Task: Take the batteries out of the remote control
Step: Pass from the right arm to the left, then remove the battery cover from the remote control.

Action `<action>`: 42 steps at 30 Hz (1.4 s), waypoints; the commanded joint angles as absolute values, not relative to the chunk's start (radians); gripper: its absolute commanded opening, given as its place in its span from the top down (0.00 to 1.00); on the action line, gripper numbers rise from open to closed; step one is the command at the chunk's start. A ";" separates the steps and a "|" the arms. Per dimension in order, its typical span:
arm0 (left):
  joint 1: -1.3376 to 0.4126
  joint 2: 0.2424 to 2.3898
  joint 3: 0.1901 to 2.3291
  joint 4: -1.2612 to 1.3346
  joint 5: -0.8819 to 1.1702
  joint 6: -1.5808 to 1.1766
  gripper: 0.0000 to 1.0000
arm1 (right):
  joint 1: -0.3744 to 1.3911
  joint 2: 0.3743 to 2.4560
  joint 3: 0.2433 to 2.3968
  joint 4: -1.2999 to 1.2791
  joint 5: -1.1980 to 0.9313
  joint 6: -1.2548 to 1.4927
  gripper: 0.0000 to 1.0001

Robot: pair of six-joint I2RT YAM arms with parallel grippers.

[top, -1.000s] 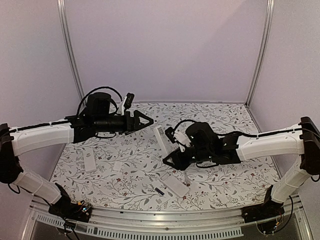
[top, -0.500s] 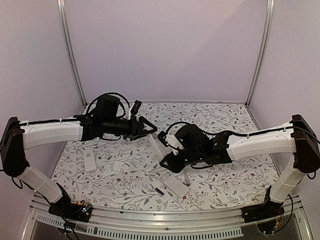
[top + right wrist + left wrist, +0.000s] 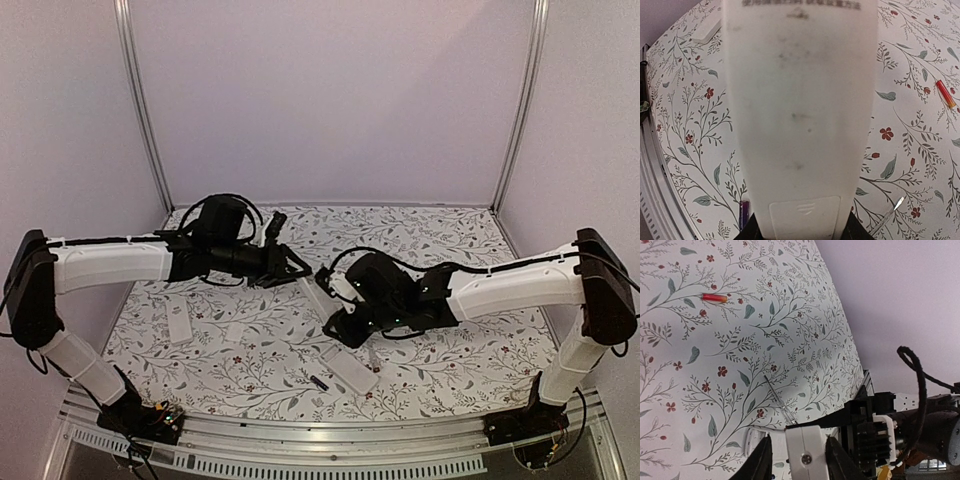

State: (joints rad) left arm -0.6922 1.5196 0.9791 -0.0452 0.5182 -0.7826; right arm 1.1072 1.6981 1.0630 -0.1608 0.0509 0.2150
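Your left end effector [image 3: 297,270], grip unclear, has reached the remote control [image 3: 318,293] held lengthwise ahead of your right end effector [image 3: 338,326]

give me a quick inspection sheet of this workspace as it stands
surface: floral-print table, nothing spilled that shows
job's things: remote between both grippers; red battery and dark battery lying loose on the table
clutter: second remote; thin tool; two small white pieces
grippers: right gripper shut on the remote; left gripper astride its other end, grip unclear
cables: black cable loops at the right wrist; the left arm carries one too
surroundings: plain walls; metal rail at the near edge
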 commanded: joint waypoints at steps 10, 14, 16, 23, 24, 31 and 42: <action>-0.695 1.560 0.985 -0.075 0.545 -0.793 0.76 | 1.134 1.745 1.130 -0.206 0.136 0.174 0.96; -0.694 1.559 0.975 -0.072 0.542 -0.801 0.84 | 1.135 1.743 1.129 -0.210 0.138 0.179 0.90; -0.692 1.555 0.966 -0.062 0.542 -0.810 0.87 | 1.135 1.740 1.126 -0.205 0.138 0.183 0.82; -0.672 1.510 0.901 0.021 0.542 -0.854 0.98 | 1.135 1.696 1.082 -0.150 0.129 0.212 0.36; -0.668 1.494 0.890 0.035 0.538 -0.862 1.00 | 1.136 1.684 1.075 -0.139 0.123 0.218 0.30; -0.602 1.386 0.771 0.114 0.505 -0.891 1.00 | 1.122 1.580 0.999 -0.074 0.129 0.272 0.10; -0.470 1.250 0.501 0.381 0.609 -0.866 1.00 | 0.939 1.375 0.752 0.066 0.061 0.495 0.08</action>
State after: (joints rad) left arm -0.5114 1.2770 0.5442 0.2565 0.5404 -0.8959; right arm 1.0012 1.4357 0.8246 -0.0105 0.1150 0.3912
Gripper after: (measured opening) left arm 0.177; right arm 0.914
